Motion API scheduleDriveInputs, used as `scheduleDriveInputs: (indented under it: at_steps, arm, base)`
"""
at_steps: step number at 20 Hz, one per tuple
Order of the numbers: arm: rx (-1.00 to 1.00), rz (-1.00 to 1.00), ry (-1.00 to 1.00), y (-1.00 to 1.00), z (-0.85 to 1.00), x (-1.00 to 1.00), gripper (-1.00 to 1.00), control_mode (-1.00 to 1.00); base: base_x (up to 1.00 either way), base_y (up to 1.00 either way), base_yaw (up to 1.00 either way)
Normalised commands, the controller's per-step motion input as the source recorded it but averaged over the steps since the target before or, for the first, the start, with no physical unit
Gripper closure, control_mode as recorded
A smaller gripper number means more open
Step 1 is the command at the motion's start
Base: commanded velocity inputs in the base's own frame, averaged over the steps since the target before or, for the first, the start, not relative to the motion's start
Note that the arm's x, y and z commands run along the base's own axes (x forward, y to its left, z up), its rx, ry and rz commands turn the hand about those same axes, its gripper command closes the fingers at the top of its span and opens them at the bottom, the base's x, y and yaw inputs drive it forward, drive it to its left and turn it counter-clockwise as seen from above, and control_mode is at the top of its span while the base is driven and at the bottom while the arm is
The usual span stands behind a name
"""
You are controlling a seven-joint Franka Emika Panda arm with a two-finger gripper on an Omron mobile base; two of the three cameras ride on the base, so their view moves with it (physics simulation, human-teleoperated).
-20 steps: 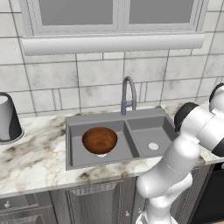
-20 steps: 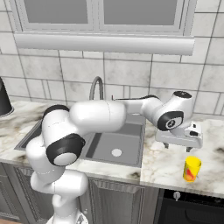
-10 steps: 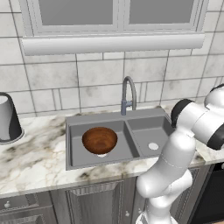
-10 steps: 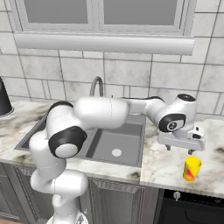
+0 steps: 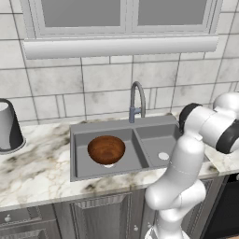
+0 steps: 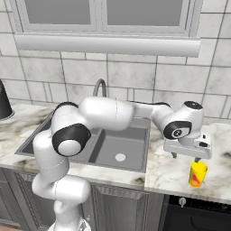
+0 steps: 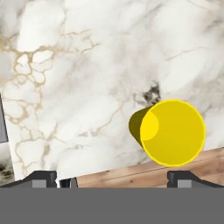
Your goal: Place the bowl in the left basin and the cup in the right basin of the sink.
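Note:
The reddish-brown wooden bowl (image 5: 106, 149) rests in the left basin (image 5: 83, 140) of the dark grey sink (image 5: 103, 125). The right basin (image 6: 122, 143) holds nothing but its pale drain. On the marble counter right of the sink stands the small yellow cup (image 6: 197, 174), upright. My gripper (image 6: 185, 157) hangs just above it, pointing down, open, with nothing between its fingers. In the hand view the cup (image 7: 173, 132) sits right of centre, close to the right fingertip, while the gripper (image 7: 113, 178) is spread wide.
An arched grey faucet (image 5: 137, 100) rises behind the sink's divider. A large pale-grey cylinder with a black side (image 5: 8, 126) stands on the counter at the far left. The counter's front edge runs just past the cup, with a dark oven front (image 6: 198, 212) below.
The hand has sunk lower over the yellow cup and the arm's elbow has swung slightly. The jaws stayed open. Bowl and cup have not moved.

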Motion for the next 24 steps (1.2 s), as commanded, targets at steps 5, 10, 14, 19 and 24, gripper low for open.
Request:
scheduleDriveInputs:
  at_steps: [5, 10, 14, 19, 24]
  arm:
    - [0.00, 0.00, 0.00, -0.07, -0.17, 0.00, -1.00, -1.00]
    - [0.00, 0.01, 0.00, -0.11, -0.15, 0.00, -1.00, -1.00]
    - [0.00, 0.01, 0.00, -0.11, -0.11, 0.00, -1.00, -1.00]
    - [0.00, 0.00, 0.00, -0.05, -0.11, 0.00, -1.00, -1.00]
    - [0.00, 0.00, 0.00, 0.00, -0.08, 0.00, -1.00, -1.00]
  base:
    - [0.00, 0.00, 0.00]
    - [0.00, 0.00, 0.00]
    - [0.00, 0.00, 0.00]
    - [0.00, 0.00, 0.00]
    - [0.00, 0.00, 0.00]
